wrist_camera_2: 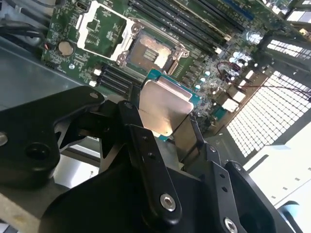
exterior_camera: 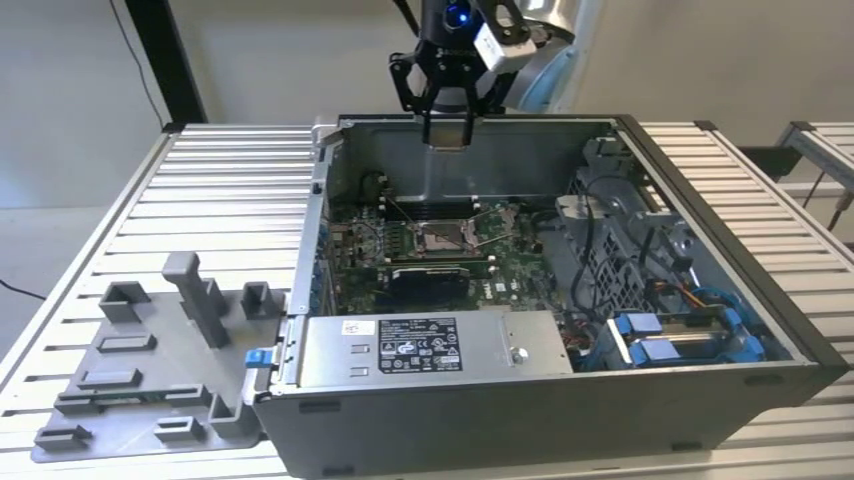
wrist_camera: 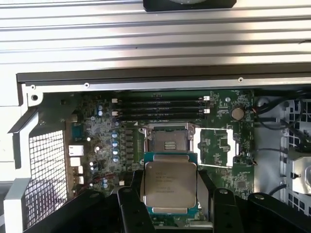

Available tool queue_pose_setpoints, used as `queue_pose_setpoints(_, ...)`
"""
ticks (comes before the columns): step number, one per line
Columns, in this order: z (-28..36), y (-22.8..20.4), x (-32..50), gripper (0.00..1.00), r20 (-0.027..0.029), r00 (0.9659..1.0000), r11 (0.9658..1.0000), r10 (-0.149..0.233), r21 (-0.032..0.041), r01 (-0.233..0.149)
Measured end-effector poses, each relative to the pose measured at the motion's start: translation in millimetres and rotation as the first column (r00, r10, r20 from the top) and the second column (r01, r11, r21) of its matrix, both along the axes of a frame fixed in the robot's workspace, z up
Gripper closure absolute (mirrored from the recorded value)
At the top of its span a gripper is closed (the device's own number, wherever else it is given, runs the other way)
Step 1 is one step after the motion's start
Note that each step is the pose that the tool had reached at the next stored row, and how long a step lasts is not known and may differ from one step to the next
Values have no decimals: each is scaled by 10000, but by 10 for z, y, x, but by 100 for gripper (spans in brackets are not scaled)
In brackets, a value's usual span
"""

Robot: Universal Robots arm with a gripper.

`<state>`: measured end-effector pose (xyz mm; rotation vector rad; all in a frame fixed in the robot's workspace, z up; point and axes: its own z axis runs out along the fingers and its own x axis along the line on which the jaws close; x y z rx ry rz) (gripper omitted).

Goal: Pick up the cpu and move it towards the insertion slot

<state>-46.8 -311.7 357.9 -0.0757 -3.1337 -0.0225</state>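
in the exterior view, starting at its left, i see the grey plastic tray (exterior_camera: 147,370) on the slatted table (exterior_camera: 227,170), beside the open computer case (exterior_camera: 534,400). the claw (exterior_camera: 447,143) hangs above the case's far wall, over the green board (exterior_camera: 514,280). the socket (exterior_camera: 445,236) sits mid-board, frame flipped up, dark centre bare. in both wrist views the claw pinches the chip (wrist_camera: 170,183) (wrist_camera_2: 163,109) by its edges, silver face showing, held in the air above the board. socket (wrist_camera: 168,141) just beyond the chip, apart from it.
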Motion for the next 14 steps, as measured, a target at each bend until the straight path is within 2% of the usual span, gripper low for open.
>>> queue_pose_setpoints(5,-7,43,72,100,0,10000,10000,0,1,0)
queue_pose_setpoints(8,-8,54,128,100,0,10000,10000,1,0,-1)
queue_pose_setpoints(12,-11,61,136,100,4,10000,10000,18,2,-18)
queue_pose_setpoints(14,-10,61,136,100,4,9996,9996,266,0,-266)
